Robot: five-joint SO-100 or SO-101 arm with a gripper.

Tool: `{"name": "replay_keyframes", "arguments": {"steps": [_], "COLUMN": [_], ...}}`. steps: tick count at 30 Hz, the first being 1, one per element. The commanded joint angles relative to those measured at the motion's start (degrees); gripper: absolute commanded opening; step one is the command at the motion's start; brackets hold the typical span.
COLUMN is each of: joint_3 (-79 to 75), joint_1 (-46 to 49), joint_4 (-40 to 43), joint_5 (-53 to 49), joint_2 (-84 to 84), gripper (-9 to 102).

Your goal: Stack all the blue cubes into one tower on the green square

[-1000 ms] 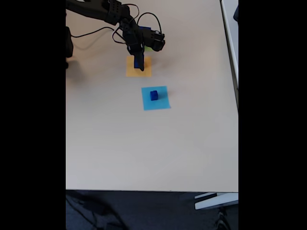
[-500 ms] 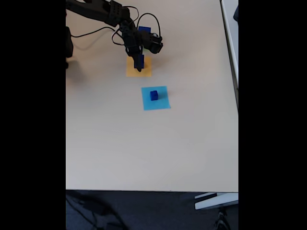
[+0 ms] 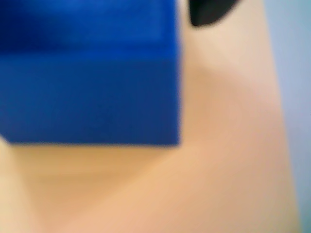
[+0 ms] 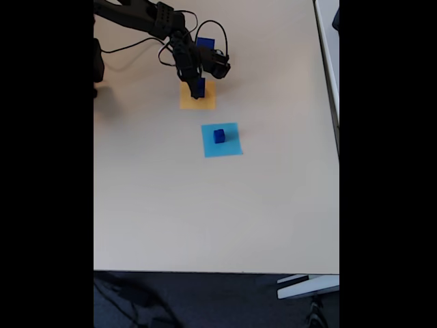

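Pincer is hanging over the orange square w/ a blue cube under it, jaws closing on it. Wrist view: that cube is looming large & blurred. A smaller blue cube is sitting on the light blue square, just below the orange square on the surface.

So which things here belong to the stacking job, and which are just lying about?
Job:
- dark blue cube at the gripper
- small dark blue cube on the light blue paper square
- black two-finger gripper

Lying about:
- orange paper square
- light blue paper square
- black cables
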Motion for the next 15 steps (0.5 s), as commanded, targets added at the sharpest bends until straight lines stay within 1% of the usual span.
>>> {"name": "replay_keyframes", "arguments": {"steps": [1,11,15], "joint_3": [-1.93,-2.11,-3.60], "joint_1": [0.35,0.53,0.53], "joint_4": [0.26,0.26,0.44], "joint_5": [-0.35,-0.79,-3.16], "joint_2": [1.14,2.02,4.22], "gripper": [15,4,2]}}
